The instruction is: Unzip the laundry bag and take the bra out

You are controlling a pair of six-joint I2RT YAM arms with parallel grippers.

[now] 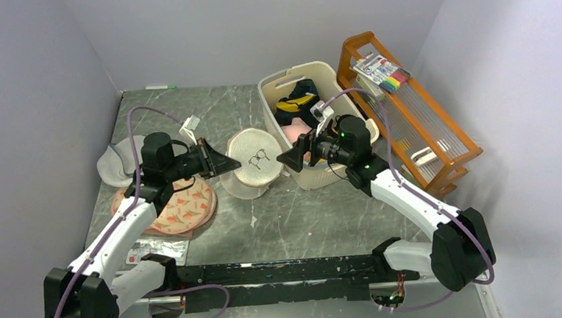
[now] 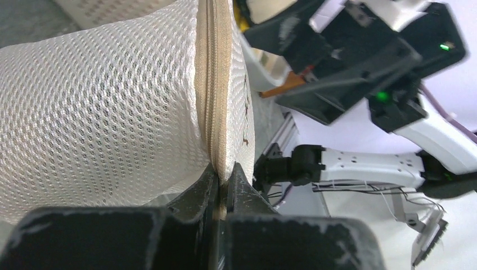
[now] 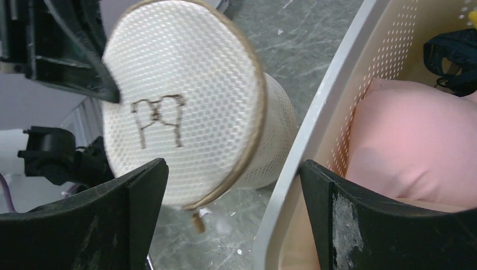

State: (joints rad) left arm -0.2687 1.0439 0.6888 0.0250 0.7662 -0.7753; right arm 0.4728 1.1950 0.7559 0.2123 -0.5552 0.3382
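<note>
- Step in hand, as judged: bag steadied for unzipping; zip not yet opened.
- The laundry bag (image 1: pixel 254 159) is held tipped up on edge over the counter (image 1: pixel 304 216), between the two arms and just beside the cream basket (image 1: pixel 316 177), with the logo face turned toward the right arm.
- The left fingers (image 2: pixel 197 194) are closed narrow, pinched onto the bag's zipped rim. The zip (image 2: pixel 211 84) is seen running straight up from the pinch, teeth closed.
- The right fingers (image 3: pixel 129 208) are spread wide and hold nothing, aimed at the lower face of the bag, apart from it.
- A small tan zip pull (image 3: pixel 197 222) is seen hanging at the low edge of the rim, between the right fingers.
- Next move, as judged: the pull is to be nipped by the right fingers and drawn round the rim while the left pinch is kept as anchor. The tab is small and a miss is likely.
- The bra is not visible and is presumed inside the shut bag.
- Basket contents: a pale pink garment (image 3: pixel 410 152) and a dark strappy item (image 3: pixel 455 56).
- A pink printed bag (image 1: pixel 185 209) and a grey bag (image 1: pixel 116 165) lie under the left arm; contents are not seen.
</note>
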